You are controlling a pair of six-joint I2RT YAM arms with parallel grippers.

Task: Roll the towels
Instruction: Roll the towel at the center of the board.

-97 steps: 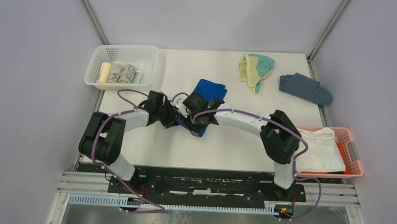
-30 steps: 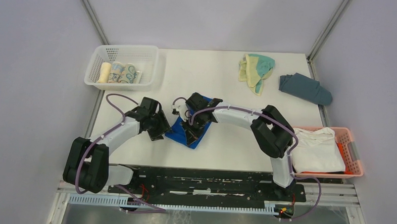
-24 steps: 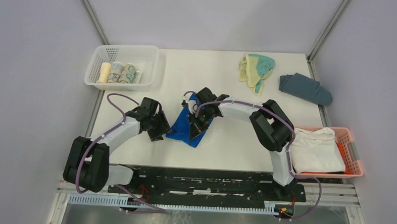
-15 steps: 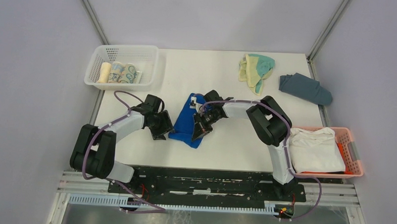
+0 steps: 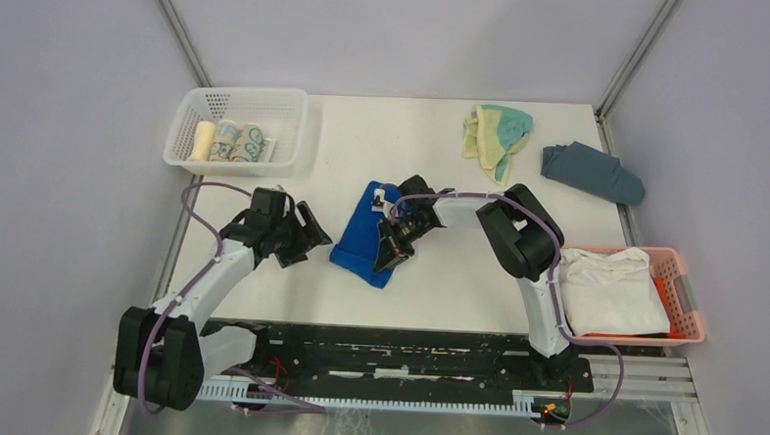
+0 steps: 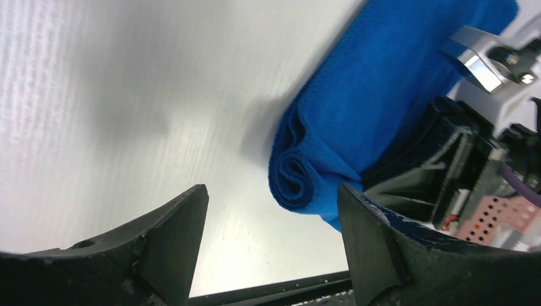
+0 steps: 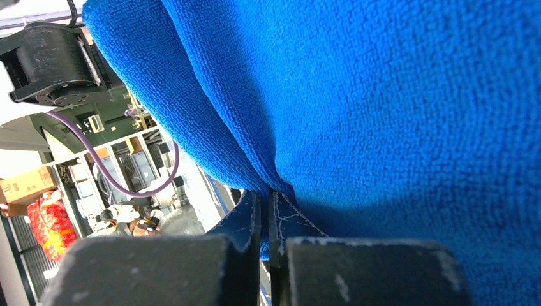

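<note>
The royal blue cloth towel [image 5: 359, 234] lay on the white tabletop [image 5: 385, 129] as a long, flat folded strip with only its near end rolled up, and the left wrist view showed the spiral of its layers at the near end [image 6: 300, 178]. Everything else is placed from that towel. On its right edge, toward the near end, the right gripper [image 5: 392, 247] was clamped. Its two black fingers were pressed together with a fold of the blue pile pinched between the tips [image 7: 265, 199], and cloth filled most of that camera's view [image 7: 395, 95]. To the left of the towel, near but apart from it, the left gripper [image 5: 307, 236] pointed toward the roll. Its jaws were spread wide with nothing between them but bare table [image 6: 271, 197]. Far beyond the towel and to its right, well apart, the pale yellow cloth towel with teal-green patches [image 5: 495, 134] sat crumpled and unrolled. Further right of that was the dull slate grey-blue cloth [image 5: 592, 171], bunched up. To the towel's right and slightly nearer stood the pink plastic basket [image 5: 689, 290], holding a folded plain white cloth [image 5: 608, 291]. Far and to the towel's left, the white lattice plastic basket [image 5: 239, 101] held a few pale rolled cloths [image 5: 229, 140] side by side.
</note>
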